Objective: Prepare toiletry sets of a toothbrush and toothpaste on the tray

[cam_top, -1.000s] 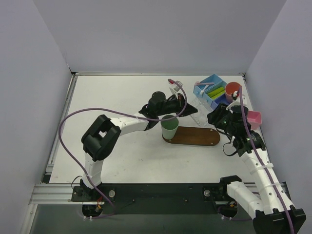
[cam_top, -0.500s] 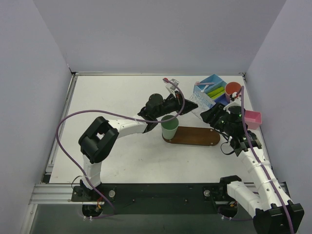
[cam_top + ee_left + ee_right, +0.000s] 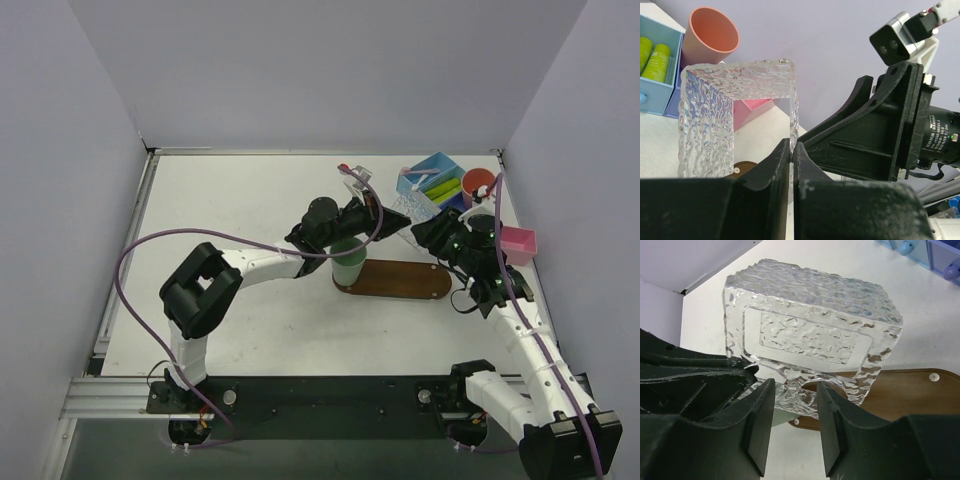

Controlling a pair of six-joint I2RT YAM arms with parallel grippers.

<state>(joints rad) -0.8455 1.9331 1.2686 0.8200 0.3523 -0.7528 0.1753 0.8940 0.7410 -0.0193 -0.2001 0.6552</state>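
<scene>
My left pincer (image 3: 791, 148) pinches a wall of the clear rippled plastic box (image 3: 735, 110) over the dark brown oval wooden tray (image 3: 400, 281), and my right pincer (image 3: 792, 390) is spread about its rim: a handover, I judge, needing the right to close first, with the lime-green toothpaste tubes (image 3: 443, 187) lying in the blue bin (image 3: 430, 163) at the table's far right corner.

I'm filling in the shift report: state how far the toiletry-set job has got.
Done: only a mint-green cup stands on the left end of the tray; no set lies there. In hand: the left end effector is shut on the wall of a clear textured box; the right end effector straddles its edge, grip unclear. Left: the toothpaste tubes lie in the blue bin; every set remains.
</scene>
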